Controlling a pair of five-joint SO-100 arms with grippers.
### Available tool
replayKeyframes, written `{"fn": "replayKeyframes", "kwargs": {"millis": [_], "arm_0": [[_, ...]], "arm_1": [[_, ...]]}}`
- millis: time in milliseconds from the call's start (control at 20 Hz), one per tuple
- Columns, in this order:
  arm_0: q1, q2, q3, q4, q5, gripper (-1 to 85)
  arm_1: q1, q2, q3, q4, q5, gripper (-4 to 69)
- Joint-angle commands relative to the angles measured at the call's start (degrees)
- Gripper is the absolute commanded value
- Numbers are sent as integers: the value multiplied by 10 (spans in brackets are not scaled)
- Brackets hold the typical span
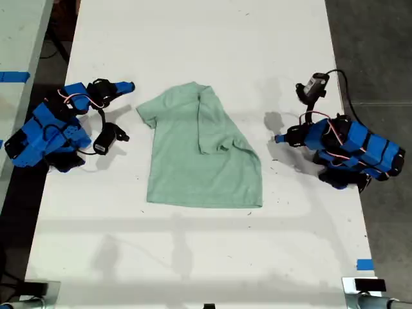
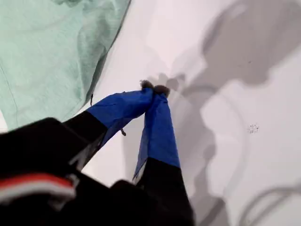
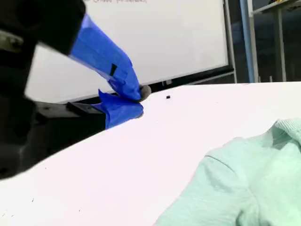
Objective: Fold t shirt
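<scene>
The pale mint-green t shirt [image 1: 193, 161] lies flat in the middle of the white table [image 1: 206, 38]. One sleeve sticks out toward the exterior view's left, and the other side is folded over onto the body. My first gripper [image 1: 278, 138] is shut and empty, just off the shirt's edge on the exterior view's right; the first wrist view shows its tips [image 2: 154, 87] touching, with the t shirt [image 2: 47, 47] beside them. My second gripper [image 1: 131, 85] rests shut on the exterior view's left, near the spread sleeve. Its tips [image 3: 140, 96] meet above the table, apart from the t shirt [image 3: 254, 188].
Both blue arms lie folded near the table's side edges in the exterior view. Blue tape marks [image 1: 365, 264] sit at the near corner on the exterior view's right. Dark floor [image 1: 373, 45] borders the table. A whiteboard [image 3: 155, 42] stands beyond the table's far end.
</scene>
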Motion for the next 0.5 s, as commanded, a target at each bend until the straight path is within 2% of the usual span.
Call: {"fn": "replayKeyframes", "kwargs": {"millis": [0,50,150,200,300,450], "arm_0": [[-4,6,22,-3,3,4],[-4,6,22,-3,3,4],[-7,6,22,-2,3,8],[-7,6,22,-2,3,8],[-9,6,22,-2,3,11],[-9,6,22,-1,3,13]], "arm_1": [[22,8,3,11,33,-8],[41,8,3,17,59,-8],[68,8,9,33,171,-11],[70,8,4,30,188,-8],[69,5,43,-10,309,8],[94,8,33,-7,183,29]]}}
